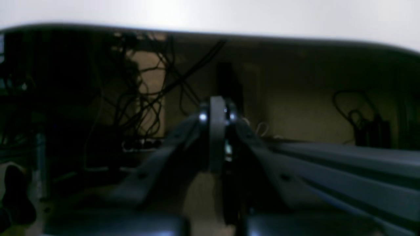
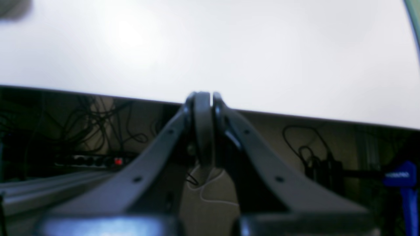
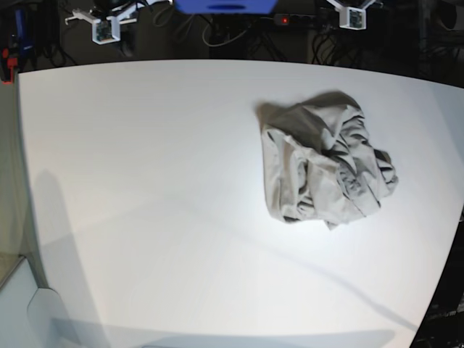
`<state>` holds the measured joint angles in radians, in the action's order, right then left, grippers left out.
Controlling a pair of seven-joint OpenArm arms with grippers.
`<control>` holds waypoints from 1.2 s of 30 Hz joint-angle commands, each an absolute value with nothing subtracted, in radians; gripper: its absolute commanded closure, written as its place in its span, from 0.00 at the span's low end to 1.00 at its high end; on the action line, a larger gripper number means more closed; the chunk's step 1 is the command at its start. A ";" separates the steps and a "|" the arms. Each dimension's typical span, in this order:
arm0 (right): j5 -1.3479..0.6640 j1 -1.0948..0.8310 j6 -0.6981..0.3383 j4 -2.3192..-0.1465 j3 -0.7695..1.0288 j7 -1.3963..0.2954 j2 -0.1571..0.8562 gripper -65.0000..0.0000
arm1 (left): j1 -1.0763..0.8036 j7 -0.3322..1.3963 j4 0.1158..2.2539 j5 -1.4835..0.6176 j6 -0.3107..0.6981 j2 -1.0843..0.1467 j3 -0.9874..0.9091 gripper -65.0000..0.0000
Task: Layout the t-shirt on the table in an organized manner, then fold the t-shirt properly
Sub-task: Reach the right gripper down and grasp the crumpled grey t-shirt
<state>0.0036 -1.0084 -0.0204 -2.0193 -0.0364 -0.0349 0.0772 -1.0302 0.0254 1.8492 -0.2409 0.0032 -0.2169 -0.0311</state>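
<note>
- White and bare across most of its width, the surface [image 3: 145, 181] carries one thing only: the t-shirt [image 3: 324, 165], bunched in a wrinkled heap toward the far side, on the left arm's half in the base view and close to that edge.
- Neither arm shows in the overhead view; both are up high at the surface's rim, their wrist cameras looking past it to tangled cables [image 1: 144, 82] and a power strip [image 2: 95, 161] with a red switch beneath.
- Left tool [image 1: 217, 113]: tips pressed together, holding nothing. Right tool [image 2: 203, 98]: likewise pinched tight and empty.
- Layout has not begun, by the look of it; the garment lies crumpled, with no sleeve, hem or collar clearly readable in the folds.
- Risk one: a pinch taken blind into the mound would likely catch several layers at once, so lifting would drag the whole bundle instead of opening it.
- Risk two: the heap sits near the edge, so a pull outward could slide cloth off the surface.
- Risk three: tips this tightly closed must open before descending, or they will merely push the fabric along.
- Risk four: two arms converging on one small pile could crowd each other.
</note>
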 commanded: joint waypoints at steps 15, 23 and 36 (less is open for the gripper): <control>0.002 -0.762 -0.093 -2.040 -0.262 -0.077 0.076 1.00 | -1.061 -0.001 1.971 -0.285 -0.004 -0.214 -0.170 1.00; 0.002 -0.590 -0.093 -2.048 -0.479 -0.262 0.079 1.00 | -1.020 0.001 1.997 -0.381 -0.004 -0.223 -0.171 1.00; 0.002 -0.283 -0.088 -2.045 -0.791 -0.559 0.021 0.78 | -1.007 -0.001 2.005 -0.384 -0.004 -0.214 -0.308 1.00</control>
<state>-0.0143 -0.2802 -0.0811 -2.0293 -0.7734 -0.5823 0.0452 -0.9958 0.0257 1.9854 -0.3794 0.0006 -0.2108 -0.3019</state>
